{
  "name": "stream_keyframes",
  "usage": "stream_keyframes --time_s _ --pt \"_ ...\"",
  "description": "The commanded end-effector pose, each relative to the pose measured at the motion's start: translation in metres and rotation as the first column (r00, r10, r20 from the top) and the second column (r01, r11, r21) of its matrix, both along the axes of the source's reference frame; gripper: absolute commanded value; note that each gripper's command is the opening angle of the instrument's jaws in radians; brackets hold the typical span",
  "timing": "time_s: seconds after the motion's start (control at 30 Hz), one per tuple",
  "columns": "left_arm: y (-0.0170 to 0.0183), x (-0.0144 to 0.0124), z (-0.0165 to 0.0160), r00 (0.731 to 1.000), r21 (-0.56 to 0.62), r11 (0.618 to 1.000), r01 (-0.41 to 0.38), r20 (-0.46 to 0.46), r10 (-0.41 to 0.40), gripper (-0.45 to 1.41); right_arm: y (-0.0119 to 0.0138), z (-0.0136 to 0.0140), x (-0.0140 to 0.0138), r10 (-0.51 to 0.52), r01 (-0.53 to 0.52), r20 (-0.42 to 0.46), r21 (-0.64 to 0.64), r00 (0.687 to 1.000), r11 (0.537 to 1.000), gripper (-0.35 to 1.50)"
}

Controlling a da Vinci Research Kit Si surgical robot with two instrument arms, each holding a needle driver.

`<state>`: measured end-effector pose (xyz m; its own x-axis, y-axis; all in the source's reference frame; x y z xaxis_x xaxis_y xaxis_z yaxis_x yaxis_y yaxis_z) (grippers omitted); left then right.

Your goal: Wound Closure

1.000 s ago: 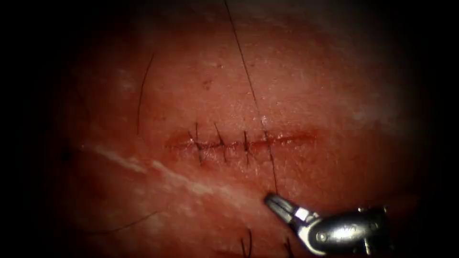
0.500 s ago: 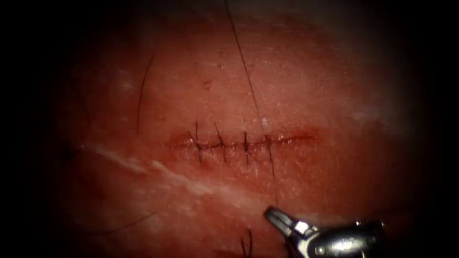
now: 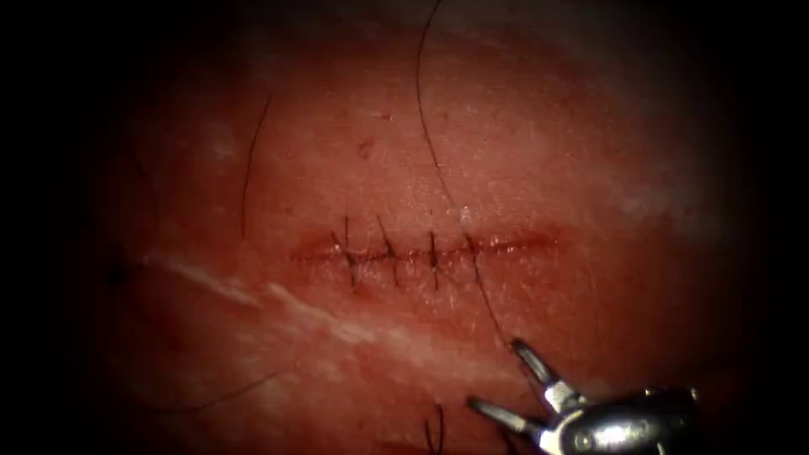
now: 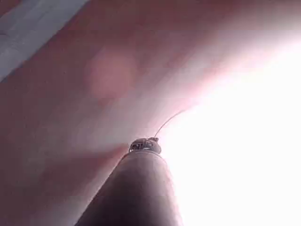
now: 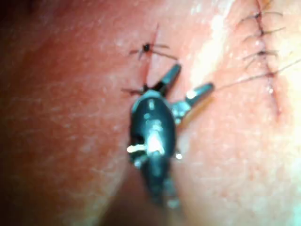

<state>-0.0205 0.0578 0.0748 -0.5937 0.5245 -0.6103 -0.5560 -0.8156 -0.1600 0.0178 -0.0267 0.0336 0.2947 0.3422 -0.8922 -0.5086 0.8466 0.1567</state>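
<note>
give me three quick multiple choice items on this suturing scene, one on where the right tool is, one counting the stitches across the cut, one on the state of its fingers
1. Where is the right arm's tool relative to the cut in the endoscope view?
A. above it
B. below it, toward the right
C. far to its left

2. How many stitches cross the cut?
A. one
B. four
C. nine

3. What state are the right tool's fingers in?
A. spread open, holding nothing
C. shut on the tissue
B. shut on a needle

Answers:
1. B, since the tool sits under the cut's right end on the tissue.
2. B, as four dark stitches show along the cut, the rightmost one continuing into the long thread.
3. A, because the two fingers stand apart in a V in the endoscope view and in the right wrist view.
</note>
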Motion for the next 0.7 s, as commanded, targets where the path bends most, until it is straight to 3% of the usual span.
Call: stream_keyframes --time_s 0.03,0.13,0.27,0.3,0.33,0.37,0.43,0.53,0.6,0.63,0.7 --pt "0.0005 -0.0004 0.0006 1.0 -0.003 1.0 -0.003 0.002 0.003 -0.45 -0.0012 0.0 -0.0003 -0.004 0.004 0.001 0.009 1.0 1.0 1.13" --pt "-0.0055 -0.002 -0.004 0.999 0.024 0.999 -0.034 0.025 0.033 -0.45 -0.0002 -0.0018 -0.0014 -0.034 0.035 -0.036 0.029 0.999 0.999 1.2" --pt "-0.0093 -0.003 -0.0071 0.997 0.029 0.998 -0.053 0.054 0.052 -0.45 0.0008 -0.0029 -0.002 -0.06 0.062 -0.048 0.048 0.997 0.997 1.16" --pt "-0.0122 -0.0037 -0.0093 0.996 0.03 0.997 -0.066 0.061 0.064 -0.45 0.0016 -0.0034 -0.0022 -0.078 0.082 -0.055 0.062 0.995 0.995 1.15" --pt "-0.0122 -0.0037 -0.0093 0.996 0.03 0.997 -0.066 0.061 0.064 -0.45 0.0016 -0.0034 -0.0022 -0.078 0.082 -0.055 0.062 0.995 0.995 1.15" --pt "-0.0161 -0.0048 -0.012 0.994 0.033 0.995 -0.089 0.073 0.087 -0.45 0.0026 -0.0037 -0.0023 -0.119 0.125 -0.065 0.086 0.991 0.988 0.94" --pt "-0.0186 -0.0055 -0.0133 0.991 0.027 0.994 -0.105 0.09 0.102 -0.45 0.0034 -0.0038 -0.0022 -0.136 0.142 -0.064 0.101 0.989 0.985 0.89" --pt "-0.0207 -0.0061 -0.0141 0.988 0.021 0.992 -0.122 0.103 0.119 -0.45 0.0045 -0.0036 -0.0018 -0.159 0.17 -0.094 0.121 0.983 0.978 0.81" --pt "-0.0247 -0.0073 -0.0146 0.981 0.023 0.989 -0.143 0.136 0.139 -0.45 0.0067 -0.003 -0.001 -0.182 0.198 -0.123 0.13 0.976 0.972 0.63" --pt "-0.0278 -0.0083 -0.0143 0.973 0.02 0.987 -0.16 0.169 0.155 -0.45 0.0092 -0.0021 -0.0001 -0.199 0.221 -0.154 0.14 0.968 0.965 0.46" --pt "-0.0298 -0.0088 -0.0138 0.968 0.018 0.986 -0.167 0.191 0.161 -0.45 0.0108 -0.0013 0.0003 -0.208 0.233 -0.169 0.143 0.964 0.962 0.42"
